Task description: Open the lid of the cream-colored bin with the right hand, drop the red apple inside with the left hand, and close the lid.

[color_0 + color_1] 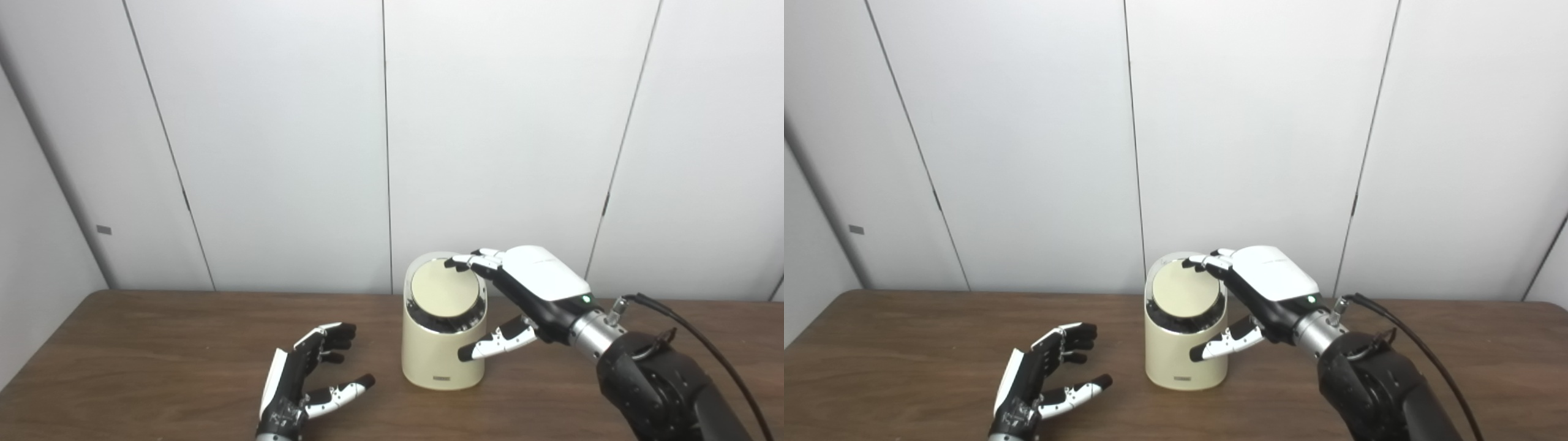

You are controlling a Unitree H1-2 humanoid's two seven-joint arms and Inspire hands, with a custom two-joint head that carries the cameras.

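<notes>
A cream-colored bin (442, 358) stands on the wooden table (153, 343), its round lid (444, 289) lying shut and tilted toward me. My right hand (527, 288) reaches over the bin from the right. Its fingertips (460, 262) rest on the lid's upper rim and its thumb (497, 343) lies against the bin's right side. My left hand (309, 380) hovers low over the table left of the bin, open, palm turned right and holding nothing. No red apple shows in either view.
White wall panels (275, 141) rise right behind the table's far edge. A black cable (704, 343) runs from my right wrist. Bare tabletop lies left of and in front of the bin.
</notes>
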